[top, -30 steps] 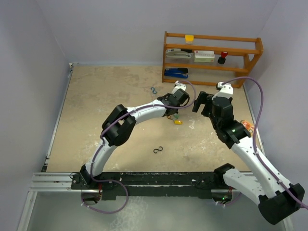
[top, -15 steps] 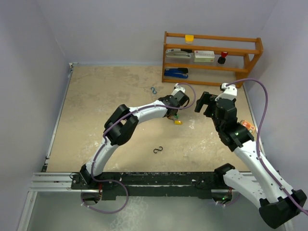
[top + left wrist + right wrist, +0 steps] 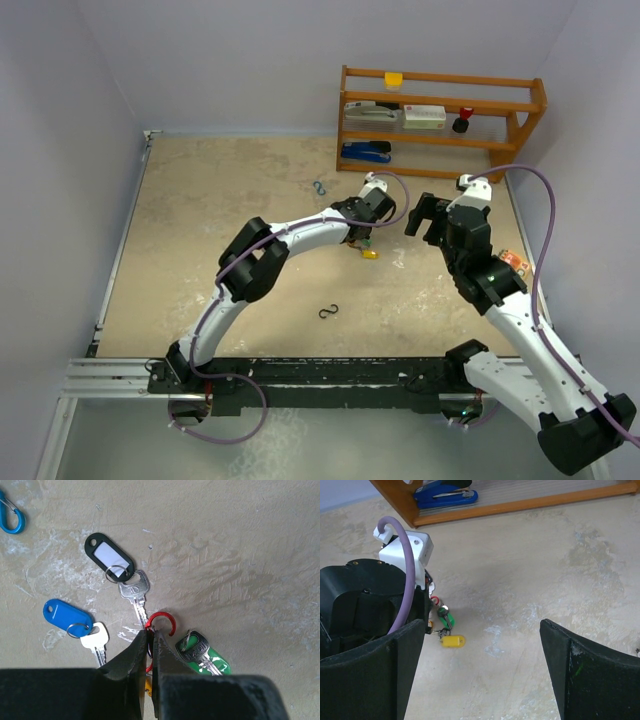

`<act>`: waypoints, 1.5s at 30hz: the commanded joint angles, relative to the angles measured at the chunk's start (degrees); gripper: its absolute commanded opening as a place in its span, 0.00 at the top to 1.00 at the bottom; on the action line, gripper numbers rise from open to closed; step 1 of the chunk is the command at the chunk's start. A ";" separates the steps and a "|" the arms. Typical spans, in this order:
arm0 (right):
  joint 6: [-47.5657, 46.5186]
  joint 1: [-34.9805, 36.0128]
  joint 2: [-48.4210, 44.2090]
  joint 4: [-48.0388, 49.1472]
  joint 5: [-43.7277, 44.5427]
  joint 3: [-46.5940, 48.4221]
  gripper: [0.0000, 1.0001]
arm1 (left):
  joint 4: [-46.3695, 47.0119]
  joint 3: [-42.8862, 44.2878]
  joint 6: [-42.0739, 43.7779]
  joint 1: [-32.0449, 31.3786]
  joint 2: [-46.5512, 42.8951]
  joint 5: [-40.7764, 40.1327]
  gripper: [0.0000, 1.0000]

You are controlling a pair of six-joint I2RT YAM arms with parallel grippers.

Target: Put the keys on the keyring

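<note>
My left gripper (image 3: 151, 641) has its fingers pressed together, pinching a red open wire ring (image 3: 164, 621) low over the beige tabletop (image 3: 240, 555), toward the far edge and right of its middle; the keys (image 3: 369, 253) lie around it: the silver key with a black white-labelled plastic tag (image 3: 108, 555) points its tip at the ring; the green-tagged key (image 3: 207, 659) lies just beside it; the blue-tagged key (image 3: 67, 616) sits apart; a yellow plastic tag (image 3: 453, 640) lies close by; my right gripper (image 3: 480, 645) stands spread wide, holding nothing, near them.

We take this for a robotics lab's test cell: plain walls (image 3: 60, 150) box in a beige table (image 3: 220, 200), a wooden shelf (image 3: 450, 81) with a blue stapler (image 3: 366, 151) at its far right corner, and an aluminium rail (image 3: 110, 378) along its near edge.
</note>
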 commanded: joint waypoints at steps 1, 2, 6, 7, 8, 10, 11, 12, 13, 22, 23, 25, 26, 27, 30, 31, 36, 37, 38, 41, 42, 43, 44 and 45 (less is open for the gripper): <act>-0.85 -0.52 -0.92 1.44 1.49 0.01 0.00 | 0.20 2.54 0.46 -0.50 0.15 -0.39 1.00; -0.85 -0.54 -0.93 1.39 1.50 0.01 0.00 | 0.24 2.58 0.47 -0.56 0.23 -0.39 1.00; -0.86 -0.62 -1.14 1.44 1.44 -0.07 0.00 | 0.18 2.69 0.36 -0.70 0.39 -0.39 1.00; -0.85 -0.71 -1.07 1.43 1.44 -0.18 0.00 | 0.18 2.65 0.33 -0.74 0.41 -0.34 1.00; -0.85 -0.70 -1.06 1.40 1.42 -0.19 0.00 | 0.23 2.74 0.31 -0.74 0.44 -0.30 1.00; -0.85 -0.85 -1.21 1.40 1.39 -0.16 0.00 | 0.11 2.97 0.25 -0.77 0.62 -0.23 1.00; -0.92 -0.89 -1.16 1.39 1.39 -0.20 0.00 | 0.02 3.11 0.26 -0.89 0.67 -0.21 1.00; -0.93 -0.94 -1.17 1.39 1.31 -0.22 0.00 | 0.01 3.16 0.27 -0.91 0.69 -0.21 1.00; -0.93 -1.02 -1.26 1.40 1.27 -0.27 0.00 | -0.07 3.29 0.36 -0.92 0.74 -0.21 1.00; -1.05 -1.40 -1.50 1.34 1.17 -0.40 0.00 | -0.40 3.45 0.27 -1.15 0.97 -0.17 1.00; -1.03 -1.42 -1.59 1.32 1.17 -0.39 0.00 | -0.51 3.44 0.21 -1.21 1.02 -0.13 1.00; -1.03 -1.48 -1.64 1.34 1.13 -0.42 0.00 | -0.50 3.40 0.19 -1.28 1.00 -0.12 1.00; -1.02 -1.51 -1.60 1.31 1.14 -0.42 0.00 | -0.51 3.42 0.24 -1.35 0.97 -0.14 1.00; -1.03 -1.55 -1.64 1.31 1.07 -0.51 0.00 | -0.52 3.34 0.11 -1.48 0.98 -0.05 1.00; -1.02 -1.61 -1.62 1.31 1.08 -0.52 0.00 | -0.46 3.22 0.07 -1.60 1.01 -0.03 1.00; -1.02 -1.64 -1.67 1.31 1.06 -0.62 0.00 | -0.51 3.15 0.08 -1.63 0.95 -0.08 1.00; -0.94 -1.77 -1.69 1.36 0.90 -0.61 0.00 | -0.46 2.58 -0.02 -1.80 0.59 -0.12 1.00; -0.93 -1.77 -1.67 1.33 0.87 -0.60 0.00 | -0.40 2.45 -0.07 -1.76 0.44 -0.19 1.00; -0.93 -1.84 -1.70 1.31 0.86 -0.64 0.00 | -0.40 2.27 -0.10 -1.87 0.37 -0.21 1.00; -0.93 -1.86 -1.75 1.36 0.79 -0.75 0.00 | -0.32 1.91 -0.18 -1.84 -0.04 -0.21 1.00; -0.93 -1.91 -1.81 1.27 0.73 -0.73 0.00 | -0.34 1.87 -0.14 -1.88 -0.04 -0.21 1.00; -0.93 -1.88 -1.76 1.27 0.68 -0.73 0.00 | -0.32 1.82 -0.22 -1.96 -0.07 -0.29 1.00; -0.93 -1.88 -1.88 1.22 0.73 -0.77 0.00 | -0.34 1.77 -0.26 -1.97 -0.19 -0.30 1.00; -0.89 -1.93 -1.85 1.23 0.73 -0.77 0.00 | -0.35 1.73 -0.27 -1.97 -0.18 -0.30 1.00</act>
